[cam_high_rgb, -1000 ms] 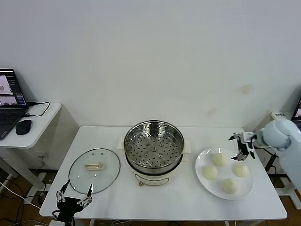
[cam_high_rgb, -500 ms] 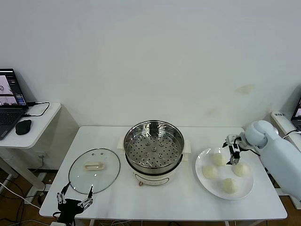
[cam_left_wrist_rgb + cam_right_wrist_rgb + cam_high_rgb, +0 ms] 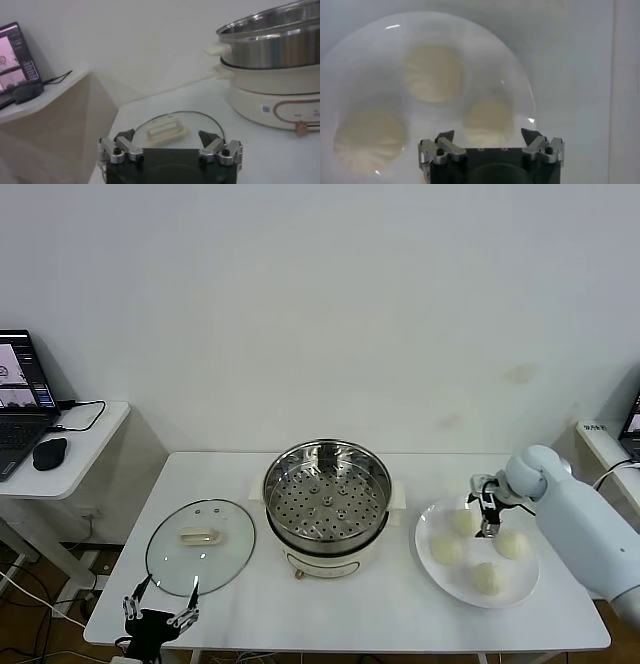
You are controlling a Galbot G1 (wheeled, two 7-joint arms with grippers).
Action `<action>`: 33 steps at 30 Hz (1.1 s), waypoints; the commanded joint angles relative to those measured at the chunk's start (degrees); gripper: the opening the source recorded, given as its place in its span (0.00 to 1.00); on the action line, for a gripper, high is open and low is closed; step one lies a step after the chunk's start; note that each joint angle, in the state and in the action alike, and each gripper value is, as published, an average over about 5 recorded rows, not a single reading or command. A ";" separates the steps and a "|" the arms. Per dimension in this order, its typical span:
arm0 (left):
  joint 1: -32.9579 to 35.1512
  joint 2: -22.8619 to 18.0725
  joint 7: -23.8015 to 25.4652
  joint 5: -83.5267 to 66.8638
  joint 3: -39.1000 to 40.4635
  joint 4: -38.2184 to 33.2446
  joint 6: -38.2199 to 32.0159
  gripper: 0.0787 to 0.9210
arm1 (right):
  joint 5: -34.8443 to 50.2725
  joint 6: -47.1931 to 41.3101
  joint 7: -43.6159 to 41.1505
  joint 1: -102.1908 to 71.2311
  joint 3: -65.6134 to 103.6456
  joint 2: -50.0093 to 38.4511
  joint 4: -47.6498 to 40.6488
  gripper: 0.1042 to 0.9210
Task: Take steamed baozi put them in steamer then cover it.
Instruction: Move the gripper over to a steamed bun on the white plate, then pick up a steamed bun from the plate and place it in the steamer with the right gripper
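Observation:
Four pale baozi lie on a white plate (image 3: pixel 428 566) at the table's right: one at the back (image 3: pixel 463 521), one on the left (image 3: pixel 446 550), one on the right (image 3: pixel 512 544), one in front (image 3: pixel 488 578). My right gripper (image 3: pixel 484 509) is open and hovers over the plate beside the back bun. In the right wrist view my right gripper (image 3: pixel 488 134) is open and empty, with one baozi (image 3: pixel 487 117) between its fingers and two others (image 3: pixel 434 74) (image 3: pixel 370 140) beyond. The steamer (image 3: pixel 327 504) stands open and empty at mid-table. The glass cover (image 3: pixel 200 544) lies flat to its left. My left gripper (image 3: pixel 158 609) is open at the front left edge.
A side table on the far left holds a laptop (image 3: pixel 20 399) and a mouse (image 3: pixel 50 452). In the left wrist view my left gripper (image 3: pixel 167 136) faces the cover (image 3: pixel 170 127), with the steamer (image 3: pixel 275 50) beyond. A white wall runs behind the table.
My right arm has come down over the plate, ending beside the back bun. The left arm has not moved.

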 commanded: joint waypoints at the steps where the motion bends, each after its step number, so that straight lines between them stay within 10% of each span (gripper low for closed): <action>1: -0.18 -0.15 -0.02 0.10 0.13 0.38 -0.02 0.88 | -0.74 0.06 0.56 0.29 -0.35 1.51 -3.02 0.88; 33: -1.07 -0.82 -0.87 0.74 1.14 0.35 -0.16 0.88 | 8.44 -2.83 -1.48 3.14 -0.17 -3.91 3.42 0.65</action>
